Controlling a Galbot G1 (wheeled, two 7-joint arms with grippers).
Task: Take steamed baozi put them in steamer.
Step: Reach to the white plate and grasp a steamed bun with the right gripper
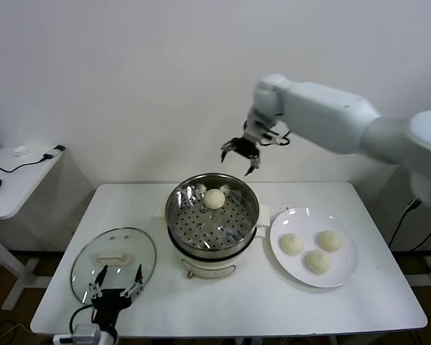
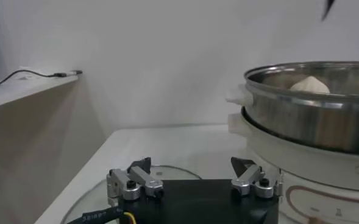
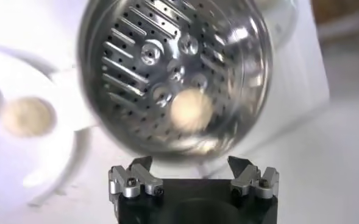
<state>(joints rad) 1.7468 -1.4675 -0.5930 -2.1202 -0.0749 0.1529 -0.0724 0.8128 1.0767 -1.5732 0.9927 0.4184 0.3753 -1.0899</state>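
The shiny steamer (image 1: 212,214) stands mid-table on its cream pot base, with one pale baozi (image 1: 214,198) lying on the perforated floor toward the back. Three more baozi (image 1: 318,260) rest on the white plate (image 1: 346,277) to the right. My right gripper (image 1: 241,154) hangs open and empty in the air above the steamer's far rim. From the right wrist, the steamer (image 3: 173,73) and its baozi (image 3: 191,108) lie beyond my open gripper (image 3: 190,165). Low at the table's front left, my left gripper (image 1: 116,279) stays open over the glass lid. The left wrist view shows the steamer (image 2: 313,115).
A round glass lid (image 1: 113,263) with a white handle lies flat at the front left of the white table (image 1: 223,305). A side table (image 1: 14,180) with cables stands to the far left. A white wall closes off the back.
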